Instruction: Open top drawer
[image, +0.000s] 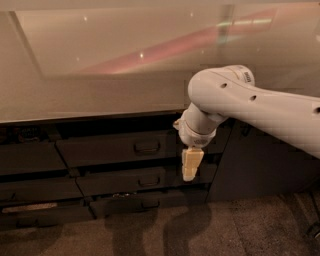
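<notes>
The top drawer (107, 150) is a wide dark grey front just under the counter edge, with a small dark loop handle (147, 147) at its centre. It looks pushed in, level with the fronts around it. My gripper (191, 165) hangs cream-coloured from the white arm (235, 97) and points down. It is in front of the drawer stack, a little right of and slightly below the handle, and holds nothing that I can see. The arm hides the drawer's right end.
A pale glossy counter (100, 75) runs across the upper half. Slimmer dark drawers (122, 181) lie below, with more fronts at the left (30, 160). A dark cabinet panel (260, 160) stands at the right. Brown floor (150, 235) lies below.
</notes>
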